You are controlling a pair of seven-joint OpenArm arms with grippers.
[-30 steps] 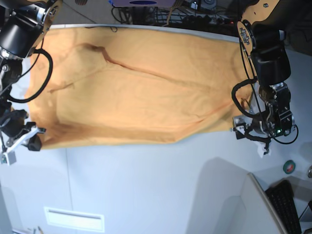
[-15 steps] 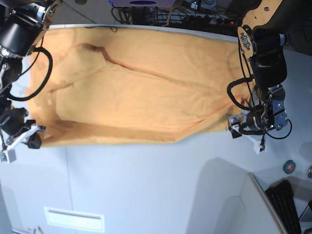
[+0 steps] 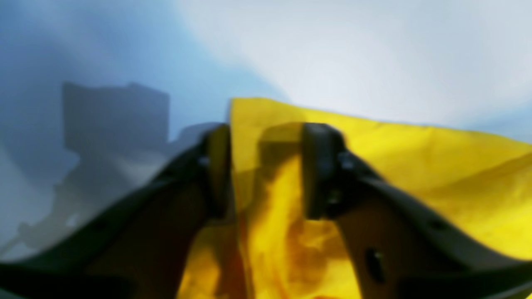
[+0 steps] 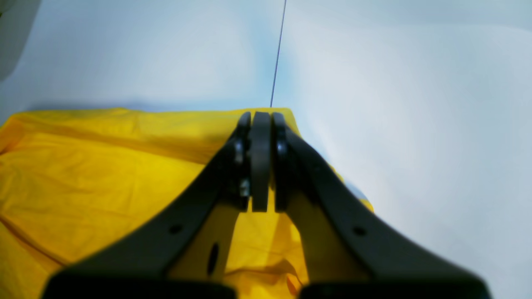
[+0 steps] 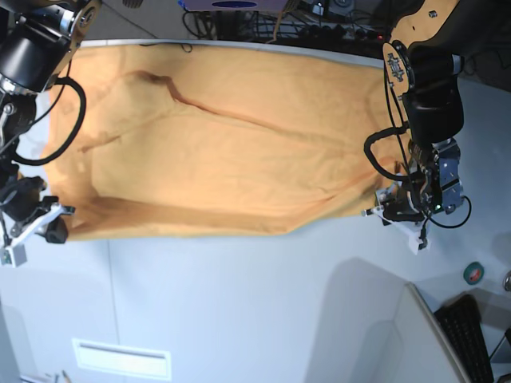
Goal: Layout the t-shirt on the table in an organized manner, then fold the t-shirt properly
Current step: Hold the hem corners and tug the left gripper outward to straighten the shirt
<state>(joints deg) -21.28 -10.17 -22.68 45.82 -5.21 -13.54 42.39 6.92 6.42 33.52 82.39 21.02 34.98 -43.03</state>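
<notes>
I see the t-shirt [image 5: 215, 144] spread flat across the table's [image 5: 255, 303] far half. The wrist views show the grips: the left gripper [image 3: 266, 170] spread around a corner, the right gripper [image 4: 261, 162] pressed together over the hem. A keyboard [image 5: 471, 339] sits at the table's corner.

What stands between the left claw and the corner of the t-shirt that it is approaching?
Nothing visible does. In the left wrist view the left claw is open, and the corner of the t-shirt already lies between its fingers. Only bare table shows beyond.
</notes>
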